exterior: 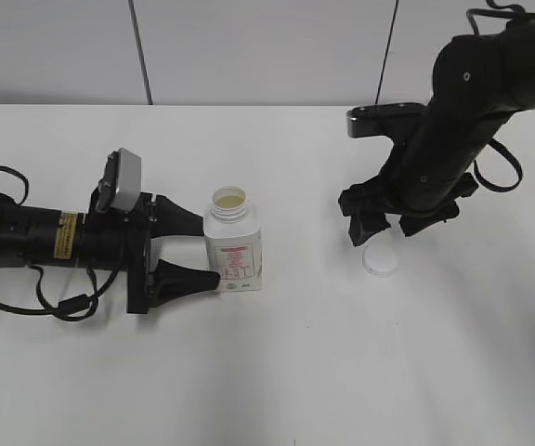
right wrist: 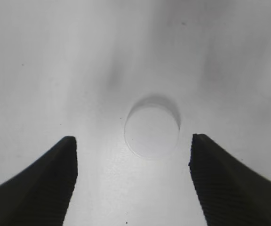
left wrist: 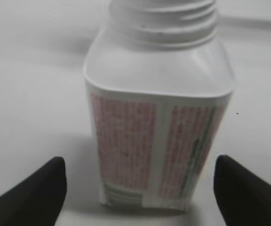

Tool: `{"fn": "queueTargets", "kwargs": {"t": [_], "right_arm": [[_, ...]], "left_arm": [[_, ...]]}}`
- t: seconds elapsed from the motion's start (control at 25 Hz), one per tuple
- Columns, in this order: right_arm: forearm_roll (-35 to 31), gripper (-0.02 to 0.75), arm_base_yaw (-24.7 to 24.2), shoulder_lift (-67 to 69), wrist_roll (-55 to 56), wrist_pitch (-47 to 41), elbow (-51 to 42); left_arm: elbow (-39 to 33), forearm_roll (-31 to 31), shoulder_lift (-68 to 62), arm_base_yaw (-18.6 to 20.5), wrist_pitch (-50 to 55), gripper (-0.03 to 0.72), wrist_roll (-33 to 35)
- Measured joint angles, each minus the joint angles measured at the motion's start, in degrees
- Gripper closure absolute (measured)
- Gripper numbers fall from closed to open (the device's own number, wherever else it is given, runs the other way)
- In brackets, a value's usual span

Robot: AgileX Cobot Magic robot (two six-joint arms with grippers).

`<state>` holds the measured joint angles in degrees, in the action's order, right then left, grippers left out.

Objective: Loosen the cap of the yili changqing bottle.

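Cap is already off, lying on the worktop. Our right pincer hangs spread above it, and our left pincer is spread around the bottle. We'd back straight out without bumping either.

One bottle, one cap, two grippers: left gripper, right gripper.

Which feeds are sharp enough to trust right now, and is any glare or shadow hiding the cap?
Exterior view: evenly lit and sharp, the cap nearly blending into the white table. Left wrist view: the bottle is soft, its print unreadable. Right wrist view: no glare or shadow hides the cap; its round outline shows clearly, between the right gripper fingers.
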<state>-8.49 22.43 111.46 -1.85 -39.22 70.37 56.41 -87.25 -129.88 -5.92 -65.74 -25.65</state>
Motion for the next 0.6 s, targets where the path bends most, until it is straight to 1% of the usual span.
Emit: {"fn": "queueTargets", "kwargs": {"t": [0.16,0.32,0.48,0.56,0.6], "right_arm": [[0.0,0.153,0.1,-2.2,-0.1,-0.4,0.0],[0.0,0.153,0.1,-4.6,-0.1,-0.6,0.0],[0.4,0.153,0.1,-7.1,-0.1,-0.6,0.0],[0.8,0.153,0.1,-8.2,-0.1,-0.7,0.2],[1.1,0.153,0.1,-8.7,-0.1,-0.6,0.4]], "left_arm": [[0.0,-5.7,2.1,2.6,1.7,0.104,-3.7],[0.0,-7.4,6.1,3.9,7.6,0.104,-7.3],[0.0,-6.7,11.9,4.1,18.8,0.104,-9.2],[0.0,-3.8,15.4,4.1,25.0,0.104,-9.4],[0.0,-0.9,17.1,4.1,28.6,0.104,-9.5]]}}
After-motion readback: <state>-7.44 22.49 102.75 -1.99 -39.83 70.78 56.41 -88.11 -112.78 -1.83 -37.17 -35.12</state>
